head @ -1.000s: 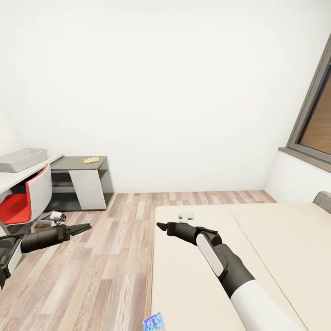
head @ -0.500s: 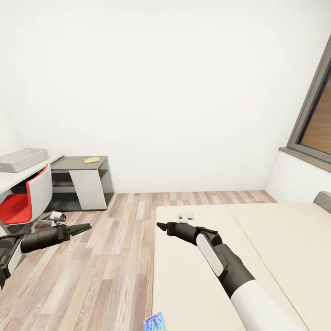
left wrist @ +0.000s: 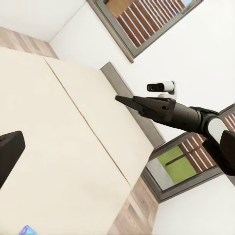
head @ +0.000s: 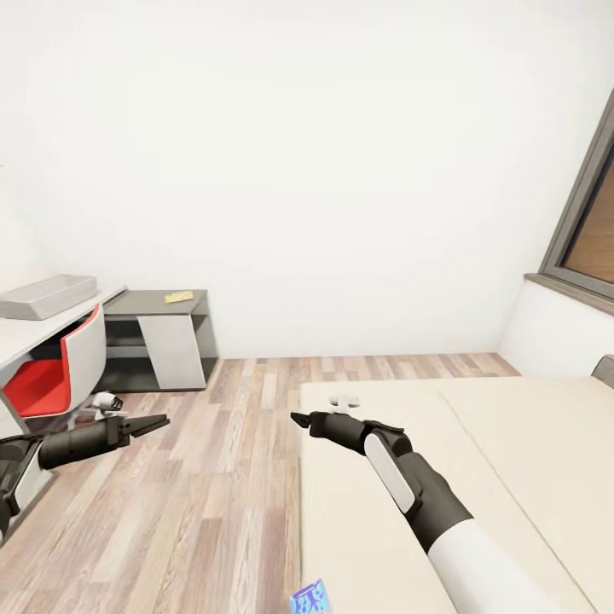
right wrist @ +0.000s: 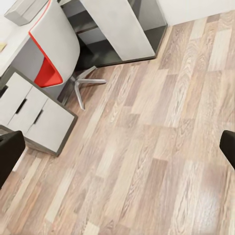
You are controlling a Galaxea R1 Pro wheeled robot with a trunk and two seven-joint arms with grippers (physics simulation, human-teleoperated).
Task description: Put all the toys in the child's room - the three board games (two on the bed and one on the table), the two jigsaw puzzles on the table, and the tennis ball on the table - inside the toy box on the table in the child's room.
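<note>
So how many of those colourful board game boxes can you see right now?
1. A blue board game lies on the bed, at the near edge of the head view; others may be out of frame.

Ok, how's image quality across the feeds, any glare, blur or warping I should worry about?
Head view: flat even light, sharp, the window frame leans from wide-angle stretch. Left wrist view: crisp, the bed evenly lit. Right wrist view: soft sheen on the floor, no blur.
</note>
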